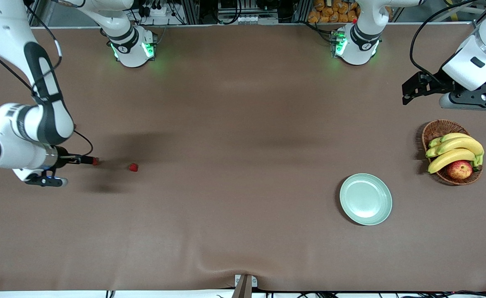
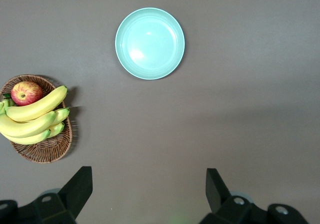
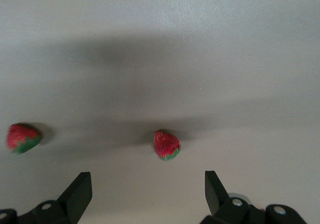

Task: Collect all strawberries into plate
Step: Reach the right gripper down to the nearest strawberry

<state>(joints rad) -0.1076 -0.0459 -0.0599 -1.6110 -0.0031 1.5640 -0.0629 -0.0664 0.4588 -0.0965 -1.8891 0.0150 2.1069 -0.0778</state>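
Two strawberries are seen on the table (image 1: 226,124) toward the right arm's end: one (image 1: 133,167) in the open, another (image 1: 95,161) just beside the right tool (image 3: 147,194), which is spread wide, nothing held. The plate (image 1: 365,199) lies bare at eight o'clock from the basket (image 1: 437,130). The left tool (image 2: 150,194), parted and unloaded, is held above the table.

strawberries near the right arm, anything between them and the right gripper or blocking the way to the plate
Nothing visible does. The open right gripper hangs over bare cloth just short of one strawberry, a second strawberry lying beside it. Only bare table stretches from them to the empty plate; the fruit basket sits off that path.
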